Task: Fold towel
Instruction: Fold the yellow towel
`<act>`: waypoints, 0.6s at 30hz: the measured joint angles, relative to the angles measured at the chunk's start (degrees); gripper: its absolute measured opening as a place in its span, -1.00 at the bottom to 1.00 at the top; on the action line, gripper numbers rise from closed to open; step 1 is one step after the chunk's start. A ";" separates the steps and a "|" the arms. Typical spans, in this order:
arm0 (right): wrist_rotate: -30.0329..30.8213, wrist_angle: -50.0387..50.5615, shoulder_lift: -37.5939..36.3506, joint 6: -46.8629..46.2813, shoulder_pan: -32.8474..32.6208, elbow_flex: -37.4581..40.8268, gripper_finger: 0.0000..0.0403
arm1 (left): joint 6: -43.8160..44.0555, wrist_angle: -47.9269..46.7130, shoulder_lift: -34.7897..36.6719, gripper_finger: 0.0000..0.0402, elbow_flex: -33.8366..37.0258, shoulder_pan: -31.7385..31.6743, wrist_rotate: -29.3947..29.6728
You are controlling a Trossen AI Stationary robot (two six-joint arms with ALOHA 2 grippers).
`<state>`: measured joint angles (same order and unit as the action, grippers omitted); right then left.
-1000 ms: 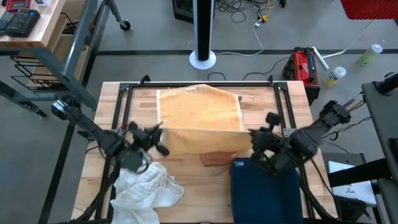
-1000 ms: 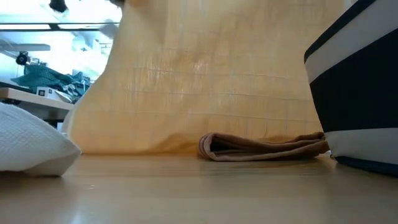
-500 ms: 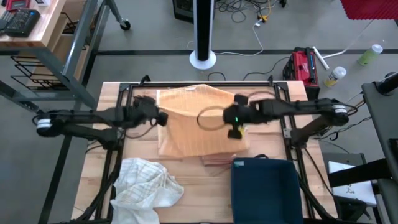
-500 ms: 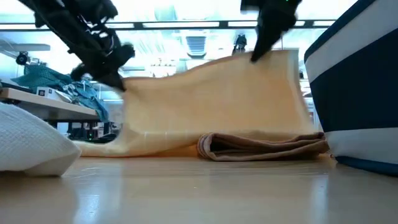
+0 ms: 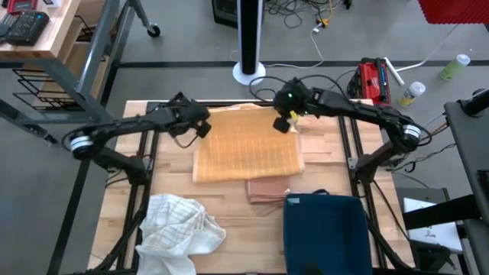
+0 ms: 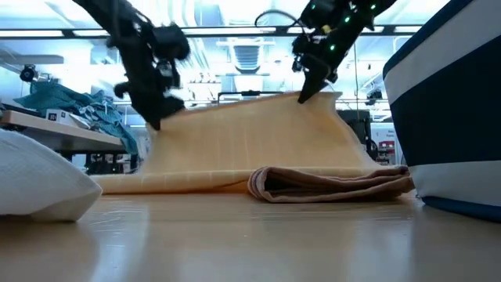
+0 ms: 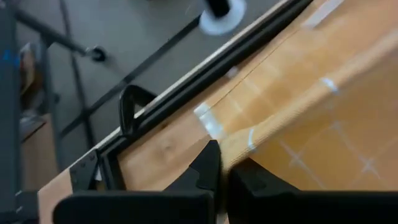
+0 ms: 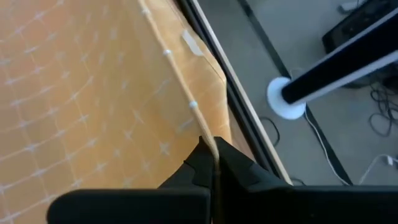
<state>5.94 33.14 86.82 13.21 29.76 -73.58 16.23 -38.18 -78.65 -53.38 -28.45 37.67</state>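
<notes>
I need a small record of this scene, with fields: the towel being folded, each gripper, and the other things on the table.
towel in work: yellow towel, near part on the table, far edge lifted
left gripper: shut on the yellow towel's far left corner
right gripper: shut on the yellow towel's far right corner
brown folded towel: flat, just in front of the yellow towel
white cloth: crumpled, near left
dark blue bin: near right
</notes>
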 joint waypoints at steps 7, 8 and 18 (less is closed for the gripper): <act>2.65 2.06 10.46 0.95 1.04 -5.44 -1.00 | -3.15 1.86 -12.79 -1.00 -2.75 -3.52 6.01; 4.30 2.80 12.07 1.11 1.01 -6.29 -1.00 | -3.62 2.42 -14.00 -1.00 -3.26 -3.75 6.73; 12.07 6.28 22.11 4.66 1.00 -16.01 -1.00 | -7.80 7.13 -19.48 -1.00 -4.31 -6.38 7.38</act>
<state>18.01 39.41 108.93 17.87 30.76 -89.59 8.43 -31.05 -98.13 -57.69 -34.84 45.05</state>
